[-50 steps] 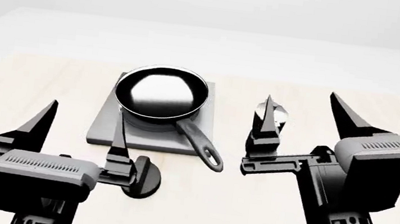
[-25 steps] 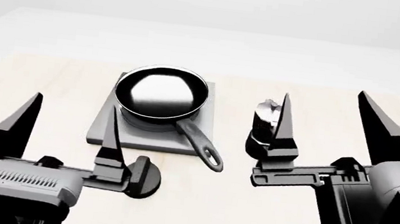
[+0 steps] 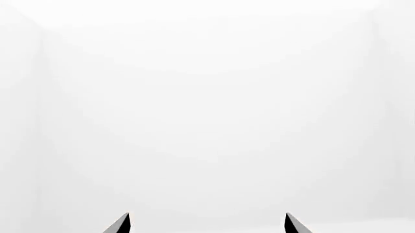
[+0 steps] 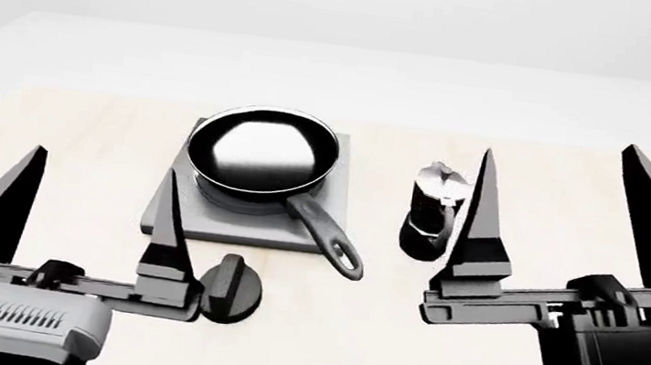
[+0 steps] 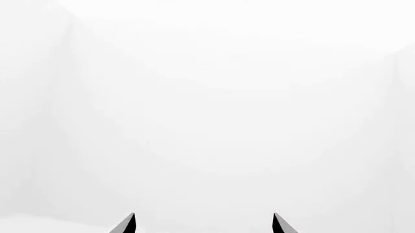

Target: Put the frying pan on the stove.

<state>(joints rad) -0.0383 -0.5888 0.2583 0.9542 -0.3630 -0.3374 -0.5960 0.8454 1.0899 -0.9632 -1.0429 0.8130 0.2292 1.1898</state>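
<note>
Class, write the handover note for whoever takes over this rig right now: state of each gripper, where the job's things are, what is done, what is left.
Left gripper: open, empty, raised near the table's front edge.
Right gripper: open, empty, raised at the front right.
Frying pan: resting on the stove, its handle jutting over the slab's front right corner.
Also on the table: a moka pot right of the stove, a round black knob in front of it.
Done: pan appears placed on the stove, nothing held.
Left: seemingly nothing but confirming the pan sits steady.
</note>
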